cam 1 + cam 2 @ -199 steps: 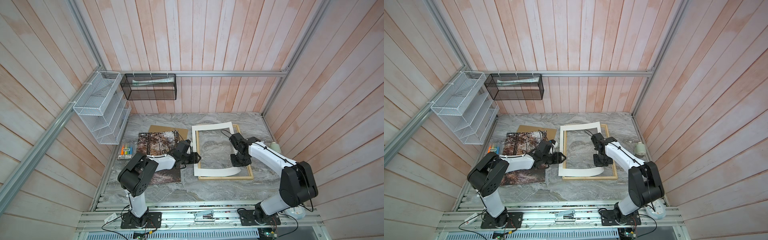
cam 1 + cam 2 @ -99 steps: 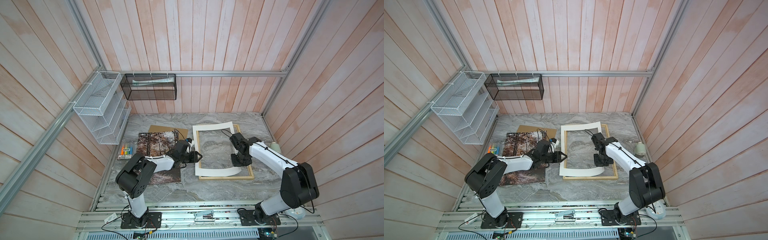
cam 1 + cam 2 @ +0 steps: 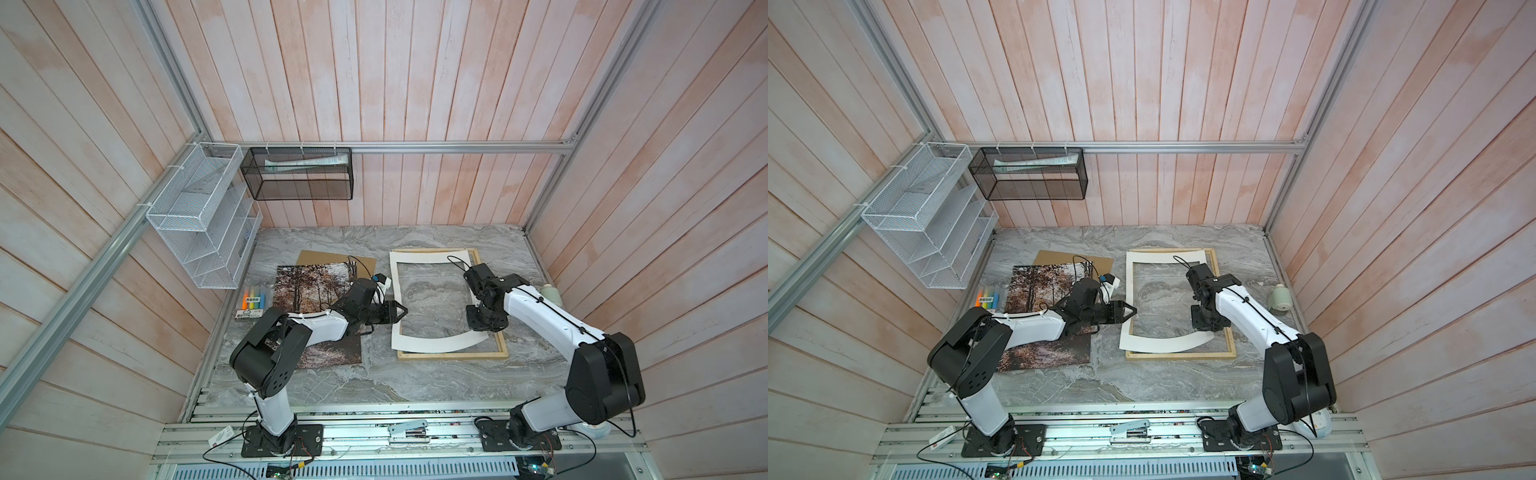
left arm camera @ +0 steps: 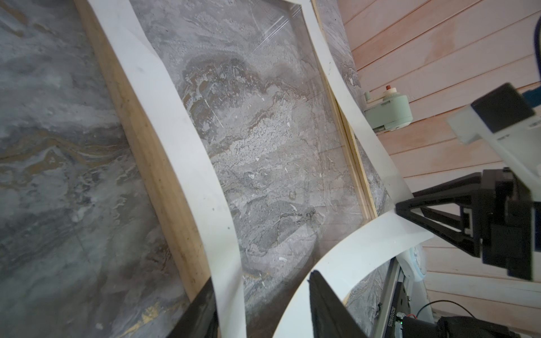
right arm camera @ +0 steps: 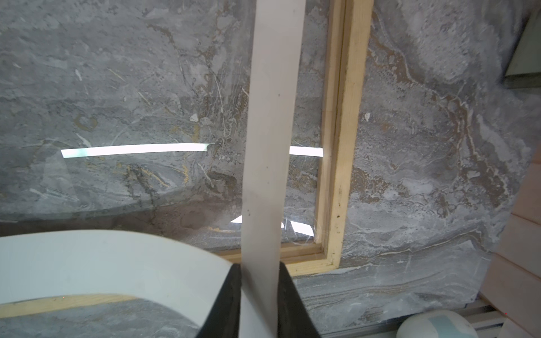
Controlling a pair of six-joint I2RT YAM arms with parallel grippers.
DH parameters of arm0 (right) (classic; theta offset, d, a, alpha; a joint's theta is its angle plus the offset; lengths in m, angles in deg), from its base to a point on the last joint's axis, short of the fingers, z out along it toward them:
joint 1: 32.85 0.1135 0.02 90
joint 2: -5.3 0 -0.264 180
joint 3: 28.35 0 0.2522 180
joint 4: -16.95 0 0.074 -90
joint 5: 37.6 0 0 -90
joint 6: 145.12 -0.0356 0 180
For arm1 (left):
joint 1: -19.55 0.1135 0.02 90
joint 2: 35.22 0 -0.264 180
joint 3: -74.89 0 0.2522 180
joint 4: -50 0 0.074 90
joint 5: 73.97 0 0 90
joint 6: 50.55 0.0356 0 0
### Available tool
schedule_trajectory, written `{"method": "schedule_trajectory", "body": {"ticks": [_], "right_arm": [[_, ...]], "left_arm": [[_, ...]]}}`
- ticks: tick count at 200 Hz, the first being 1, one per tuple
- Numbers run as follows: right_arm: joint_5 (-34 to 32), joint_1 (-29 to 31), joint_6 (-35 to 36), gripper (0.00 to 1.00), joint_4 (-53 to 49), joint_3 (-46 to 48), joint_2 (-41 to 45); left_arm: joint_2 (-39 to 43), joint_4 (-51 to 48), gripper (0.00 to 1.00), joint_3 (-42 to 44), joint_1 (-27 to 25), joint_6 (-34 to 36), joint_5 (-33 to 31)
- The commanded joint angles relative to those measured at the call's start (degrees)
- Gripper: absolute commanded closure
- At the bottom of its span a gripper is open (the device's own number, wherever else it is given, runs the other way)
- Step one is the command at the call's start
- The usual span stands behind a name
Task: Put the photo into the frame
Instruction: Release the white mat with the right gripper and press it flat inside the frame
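Note:
The photo (image 3: 309, 286) (image 3: 1038, 286), an autumn forest print, lies flat on the left of the table, partly under my left arm. The pale wood frame (image 3: 453, 355) (image 3: 1179, 354) (image 4: 158, 164) (image 5: 342, 146) lies to its right. A white mat (image 3: 432, 257) (image 3: 1163, 255) (image 4: 190, 164) (image 5: 272, 117) rests askew on it, its near edge bowed upward. My left gripper (image 3: 402, 312) (image 3: 1133, 311) (image 4: 260, 310) is open around the mat's left strip, which lies against one finger. My right gripper (image 3: 484, 328) (image 3: 1204, 328) (image 5: 259, 304) is opening around the mat's right strip near its front corner.
A brown backing board (image 3: 361, 264) lies behind the photo. A pack of markers (image 3: 253, 301) sits at the left edge and a pale green tape dispenser (image 3: 550, 293) by the right wall. A white wire rack (image 3: 199, 216) and a black mesh basket (image 3: 299, 174) hang on the walls.
My left gripper and the mat's left strip have shifted slightly to the right. The right gripper stays at the mat's near right corner.

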State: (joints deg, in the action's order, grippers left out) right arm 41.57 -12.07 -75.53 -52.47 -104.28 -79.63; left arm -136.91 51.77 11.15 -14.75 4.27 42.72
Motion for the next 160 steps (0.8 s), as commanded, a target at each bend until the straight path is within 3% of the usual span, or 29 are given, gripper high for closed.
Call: {"method": "schedule_trajectory", "body": {"ticks": [1,76,160], "right_arm": [[-2.51,-0.35,-0.96,0.66,-1.60,0.03,2.59],[-6.00,-0.95,-1.84,0.50,-2.17,-0.38,2.92],[-7.49,-1.78,-1.77,0.45,-0.08,0.32,2.06]], "left_arm": [[-1.45,1.31,0.50,0.45,-0.24,-0.24,0.70],[-1.29,1.30,0.50,0.47,-0.41,-0.53,0.28],[-1.85,2.30,0.51,0.99,-0.59,-1.28,-0.24]]}}
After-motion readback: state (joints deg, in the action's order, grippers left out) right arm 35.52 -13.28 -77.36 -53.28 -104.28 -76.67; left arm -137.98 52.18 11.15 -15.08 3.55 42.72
